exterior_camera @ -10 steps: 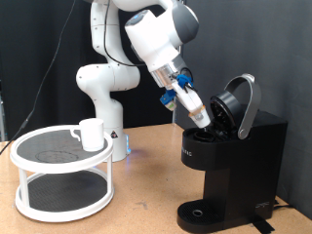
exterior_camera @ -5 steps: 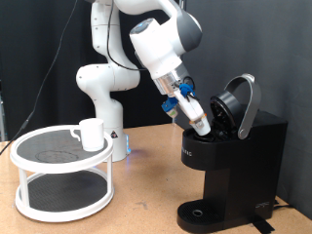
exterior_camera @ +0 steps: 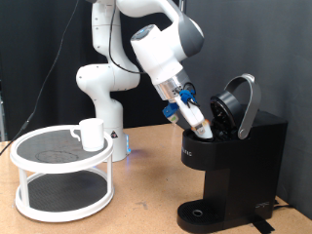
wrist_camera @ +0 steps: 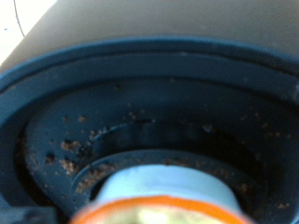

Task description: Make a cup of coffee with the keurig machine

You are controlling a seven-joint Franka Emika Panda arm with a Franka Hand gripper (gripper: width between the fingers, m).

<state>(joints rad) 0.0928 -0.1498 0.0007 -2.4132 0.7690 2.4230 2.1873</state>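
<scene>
Claw [exterior_camera: 204, 125] sits at the open mouth of the keurig machine [exterior_camera: 229, 166], lid raised. It looks clenched on a small white pod [wrist_camera: 157, 198] with an orange rim, over the dark brew chamber [wrist_camera: 140, 121]. Judgement: keep pod centred and level, lower straight. Cup [exterior_camera: 92, 134] rests on the white rack [exterior_camera: 60, 174], well apart, exterior view's left.

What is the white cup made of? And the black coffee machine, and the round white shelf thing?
The cup looks like glazed ceramic: plain white, smooth, thick-walled. The keurig machine looks like matte black plastic, since its flat sides barely shine. The two-tier stand seems to be white-painted metal or plastic with dark mesh shelves, though that's hard to tell from here.
</scene>
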